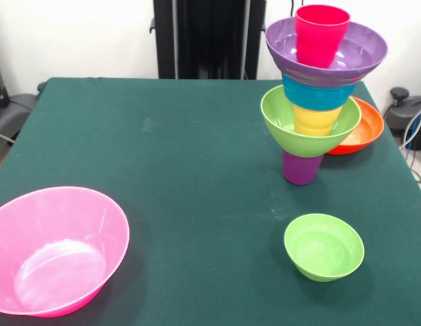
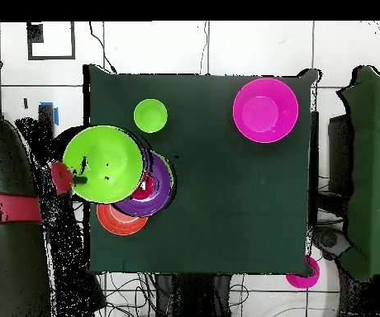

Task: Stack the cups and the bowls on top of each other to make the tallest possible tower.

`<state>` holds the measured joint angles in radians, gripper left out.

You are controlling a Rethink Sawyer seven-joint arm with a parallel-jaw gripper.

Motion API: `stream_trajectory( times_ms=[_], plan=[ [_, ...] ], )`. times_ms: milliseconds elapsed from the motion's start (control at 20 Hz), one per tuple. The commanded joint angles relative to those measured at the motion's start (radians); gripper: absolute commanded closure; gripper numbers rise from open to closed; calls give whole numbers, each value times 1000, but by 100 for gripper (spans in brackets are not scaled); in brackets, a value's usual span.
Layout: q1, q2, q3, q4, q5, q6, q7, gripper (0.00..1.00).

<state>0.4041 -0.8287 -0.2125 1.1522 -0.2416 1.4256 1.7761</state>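
Note:
The tower stands at the right in the front view: purple cup as base, then a lime green bowl, a yellow cup, a blue bowl, a wide purple bowl and a red cup on top. In the overhead view a third lime green bowl shows large, high over the tower. My gripper grips its left rim. The front view shows neither the gripper nor this bowl. The purple bowl and red cup peek out beneath.
An orange-red bowl sits just behind the tower. A small lime green bowl stands in front of it. A large pink bowl lies at the near left corner. A dark bulk with a red band fills the overhead view's left edge.

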Motion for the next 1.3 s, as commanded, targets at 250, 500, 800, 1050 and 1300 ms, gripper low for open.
stream_trajectory(
  times_ms=[250,500,800,1050,1300],
  plan=[
    [9,62,29,102,-6,-56,221,100],
    [7,65,33,102,-10,-60,228,100],
    [7,67,35,106,-9,-71,235,100],
    [8,72,34,113,-10,-85,243,100],
    [9,79,34,113,-10,-93,250,100]
  ],
)
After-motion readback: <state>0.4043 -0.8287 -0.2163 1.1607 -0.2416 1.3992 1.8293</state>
